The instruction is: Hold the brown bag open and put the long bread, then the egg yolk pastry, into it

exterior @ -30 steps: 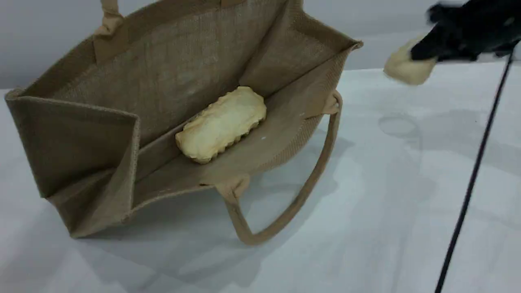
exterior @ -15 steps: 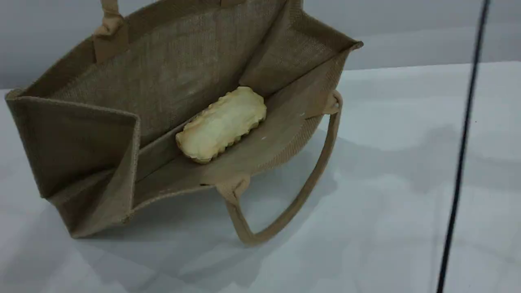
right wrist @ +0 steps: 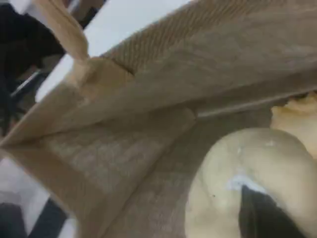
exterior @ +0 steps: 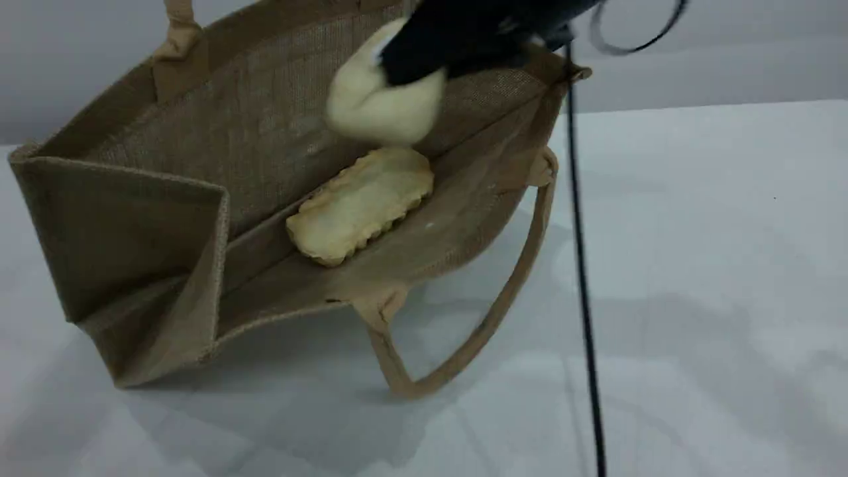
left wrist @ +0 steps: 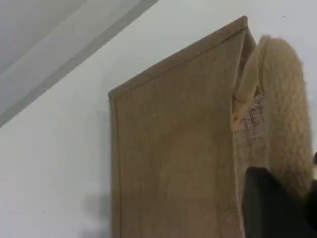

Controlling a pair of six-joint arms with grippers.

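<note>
The brown bag stands tilted with its mouth open toward the camera. The long bread lies on the bag's floor, pale scalloped underside up. My right gripper hangs over the bag's mouth, shut on the egg yolk pastry, a pale round lump just above the bread. The right wrist view shows the pastry against the dark fingertip, with the bread's edge beyond. In the left wrist view the bag's padded handle runs down into my left gripper, which is shut on it.
A thin black cable hangs down across the white table just right of the bag. The bag's near handle loop lies on the table in front. The far handle runs up out of view.
My right gripper, holding the pastry at the far right a second ago, left the view and has come in over the bag's mouth. The cable swung left. Bag and bread stayed put.
</note>
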